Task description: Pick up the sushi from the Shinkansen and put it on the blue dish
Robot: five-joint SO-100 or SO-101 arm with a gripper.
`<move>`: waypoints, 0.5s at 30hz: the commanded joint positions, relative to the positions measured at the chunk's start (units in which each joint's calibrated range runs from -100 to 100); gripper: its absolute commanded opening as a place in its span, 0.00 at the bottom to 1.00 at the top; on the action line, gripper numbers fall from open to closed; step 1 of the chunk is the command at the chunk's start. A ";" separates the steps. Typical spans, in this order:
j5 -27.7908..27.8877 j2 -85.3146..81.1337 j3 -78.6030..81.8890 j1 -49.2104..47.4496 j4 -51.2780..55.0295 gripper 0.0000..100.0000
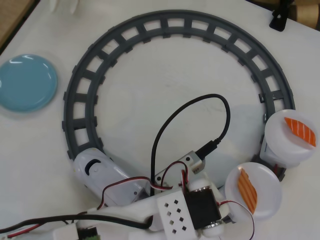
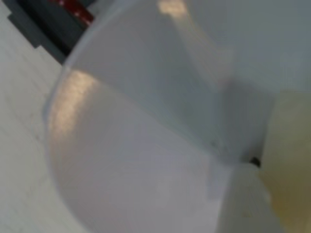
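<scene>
Blue dish sits far left on the bench in the overhead view, Shinkansen noses along the grey track, salmon plates trail right, sushi hidden beneath the arm, jaws' state impossible to tell.

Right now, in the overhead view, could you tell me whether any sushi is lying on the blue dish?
No, the blue dish is bare, showing only its glossy surface at the left.
</scene>
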 commanded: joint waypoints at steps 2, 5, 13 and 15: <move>-0.48 -8.00 -3.13 -1.93 0.92 0.04; -1.68 -14.56 -0.42 -4.75 0.92 0.04; -5.45 -33.39 17.97 -21.65 0.92 0.04; -6.86 -36.70 22.03 -27.64 0.92 0.04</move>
